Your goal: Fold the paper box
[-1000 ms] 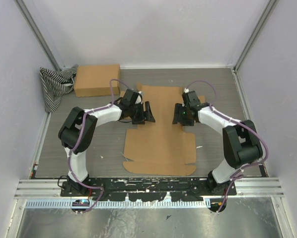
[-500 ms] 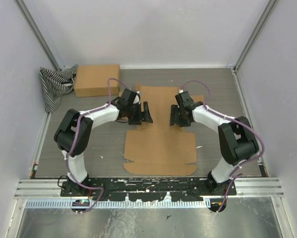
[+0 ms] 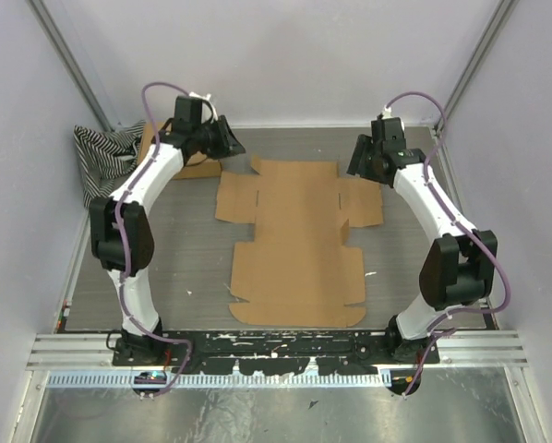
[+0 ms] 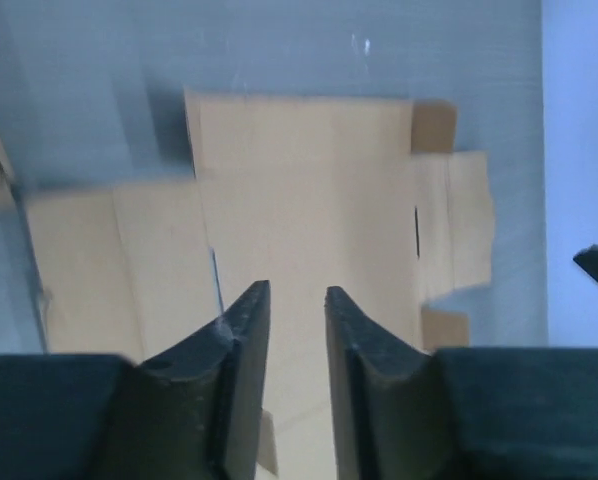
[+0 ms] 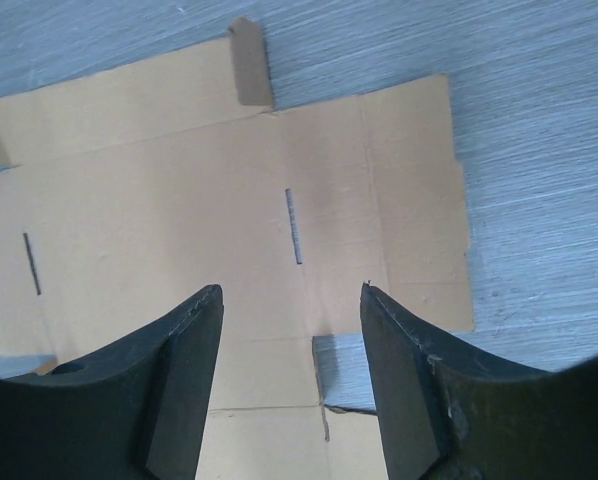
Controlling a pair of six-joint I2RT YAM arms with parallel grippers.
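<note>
Cardboard blank (image 3: pixel 299 245) is lying flat and unfolded at the middle of the table (image 3: pixel 165 268). From above we are seeing a closed box (image 3: pixel 170 159) and striped cloth (image 3: pixel 101 159) at far left; the right wrist view is catching neither. Our left gripper (image 4: pixel 297 295), hovering far left, is showing a narrow empty gap; our right gripper (image 5: pixel 291 292), far right, is standing spread wide, holding nothing

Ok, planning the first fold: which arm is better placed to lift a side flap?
Probably right: the right gripper hovers open, high over the right flap; the left gripper is farther off.
</note>
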